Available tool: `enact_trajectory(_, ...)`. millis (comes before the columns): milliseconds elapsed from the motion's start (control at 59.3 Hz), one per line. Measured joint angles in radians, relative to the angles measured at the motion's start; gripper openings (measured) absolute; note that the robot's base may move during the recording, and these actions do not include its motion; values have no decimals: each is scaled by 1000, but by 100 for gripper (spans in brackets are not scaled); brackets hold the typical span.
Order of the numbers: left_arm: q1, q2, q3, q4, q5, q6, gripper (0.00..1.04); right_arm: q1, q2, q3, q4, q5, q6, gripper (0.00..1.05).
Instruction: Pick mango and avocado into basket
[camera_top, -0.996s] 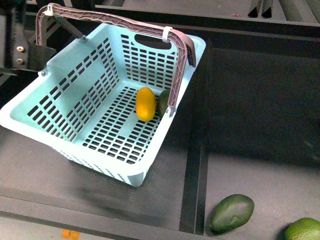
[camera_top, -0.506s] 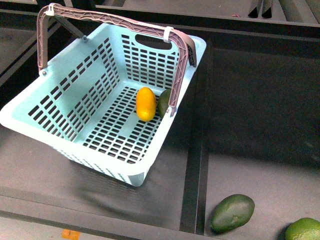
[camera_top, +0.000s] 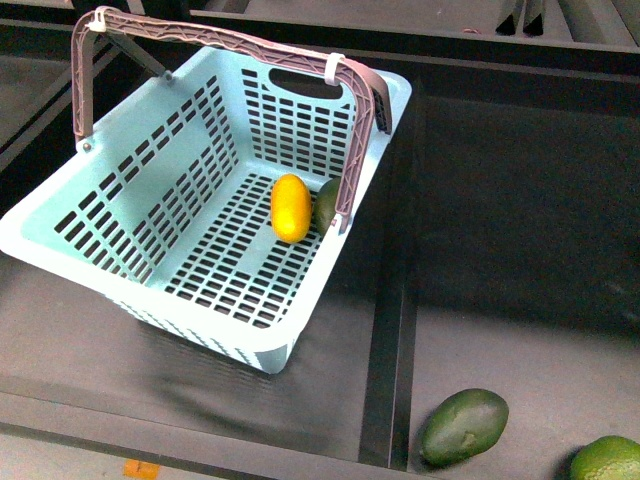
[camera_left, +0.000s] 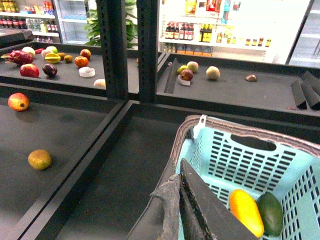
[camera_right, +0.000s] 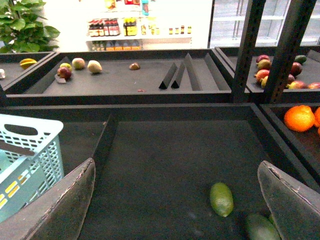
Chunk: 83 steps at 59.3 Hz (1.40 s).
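Note:
The turquoise basket (camera_top: 300, 120) stands on the dark shelf at the left of the front view, its brown handle (camera_top: 230, 40) arched over it. On the basket floor against the right wall, the yellow-orange mango (camera_top: 291, 208) lies touching the dark green avocado (camera_top: 326, 205). The left wrist view shows the same mango (camera_left: 246, 212) and avocado (camera_left: 270, 213) inside the basket (camera_left: 235, 160). My left gripper (camera_left: 180, 175) is shut and empty, back from the basket. Over the neighbouring shelf section my right gripper (camera_right: 177, 200) hangs open with nothing in it. Neither gripper appears in the front view.
A second dark green avocado (camera_top: 463, 426) and a brighter green fruit (camera_top: 606, 460) lie on the right shelf section near the front edge. A raised divider (camera_top: 395, 330) separates the two sections. Upright posts (camera_left: 125, 50) and further fruit shelves stand behind.
Two seconds ago my left arm showed at the far left by the basket handle; it has since left the front view. The basket and fruit have stayed put.

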Motion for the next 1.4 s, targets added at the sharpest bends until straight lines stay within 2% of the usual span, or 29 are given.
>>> enact_trajectory(101, 37, -96, -22, -66, 7, 0, 2, 0, 0, 0, 0, 0, 0, 96)
enact_trajectory(338, 39, -371, -63, -298, 15, 3, 2, 0, 0, 0, 0, 0, 0, 96)
enact_trajectory(675, 39, -637, -64, -542, 15, 3, 2, 0, 0, 0, 0, 0, 0, 96)
enact_trajectory(1333, 39, -893, -64, -793, 15, 3, 2, 0, 0, 0, 0, 0, 0, 96)
enact_trajectory(1401, 39, -1010, -64, -942, 15, 3, 2, 0, 0, 0, 0, 0, 0, 96)
